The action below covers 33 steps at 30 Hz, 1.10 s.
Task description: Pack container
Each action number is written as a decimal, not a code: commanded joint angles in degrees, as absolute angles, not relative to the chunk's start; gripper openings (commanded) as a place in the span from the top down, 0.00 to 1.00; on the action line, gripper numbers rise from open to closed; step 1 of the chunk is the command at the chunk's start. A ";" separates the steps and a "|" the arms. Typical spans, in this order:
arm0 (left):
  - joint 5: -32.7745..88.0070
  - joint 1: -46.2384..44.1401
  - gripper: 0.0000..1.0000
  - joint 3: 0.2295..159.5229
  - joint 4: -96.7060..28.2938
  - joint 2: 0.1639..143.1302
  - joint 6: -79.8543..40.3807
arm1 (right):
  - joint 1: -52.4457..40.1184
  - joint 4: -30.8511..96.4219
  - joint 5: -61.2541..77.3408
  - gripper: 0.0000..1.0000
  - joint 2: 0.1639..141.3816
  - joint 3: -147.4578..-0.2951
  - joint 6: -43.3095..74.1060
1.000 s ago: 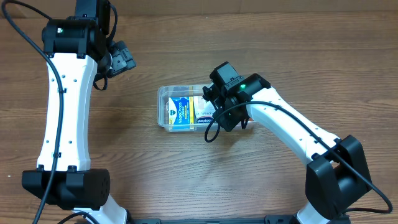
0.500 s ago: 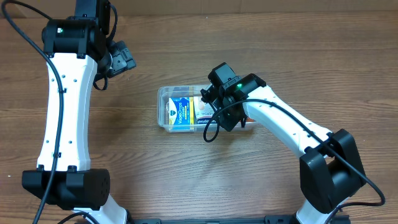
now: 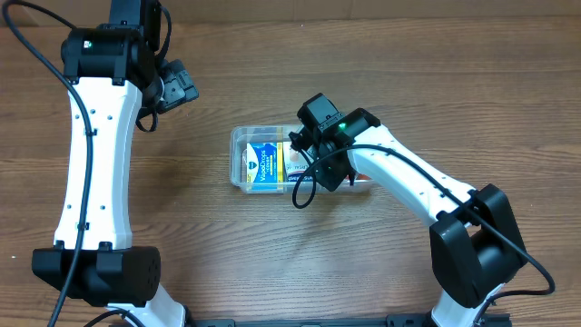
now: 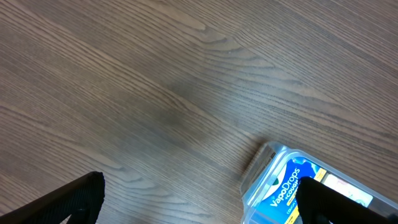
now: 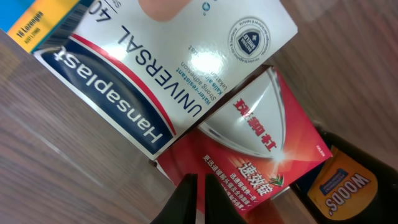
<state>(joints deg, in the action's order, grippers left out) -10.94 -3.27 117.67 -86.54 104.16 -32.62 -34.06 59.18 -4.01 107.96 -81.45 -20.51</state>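
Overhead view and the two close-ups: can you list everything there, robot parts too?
table: one, brown wood, under everything.
container: one, clear, table centre.
VapoDrops box: one, blue and yellow, container's left part.
Hansaplast box: one, white, red and blue, beside the VapoDrops box.
red box: one, red, beside the Hansaplast box.
Woods bottle: one, dark with orange label, beside the red box.
left gripper: one, black, open, over bare table.
right gripper: one, black, over the container; open or shut unclear.

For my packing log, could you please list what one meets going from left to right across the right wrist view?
Blue and yellow box corner → white Hansaplast box → red box → dark Woods bottle.
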 commanded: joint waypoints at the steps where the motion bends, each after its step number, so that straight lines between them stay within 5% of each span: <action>1: -10.48 -3.03 0.00 117.36 -86.32 104.71 -31.68 | -34.46 59.22 -5.72 0.92 108.12 -83.46 -19.70; 13: -8.25 -3.03 0.00 117.36 -86.54 104.71 -26.00 | -29.67 67.05 -15.59 0.89 105.84 -105.03 2.68; 18: -5.58 -3.03 0.00 117.36 -85.38 104.71 -17.96 | -19.03 68.31 -6.79 0.39 102.35 -108.36 7.77; 21: -1.72 -3.03 0.00 117.36 -83.68 104.71 -11.62 | -11.57 68.79 1.28 0.00 101.56 -108.36 7.77; 26: -1.06 -3.01 0.00 117.36 -80.12 104.73 -8.95 | 0.19 69.41 5.89 0.00 101.75 -108.33 7.68; 33: -2.98 -3.01 0.00 117.36 -78.48 104.73 -8.95 | 4.91 67.92 7.07 0.00 101.75 -108.33 5.93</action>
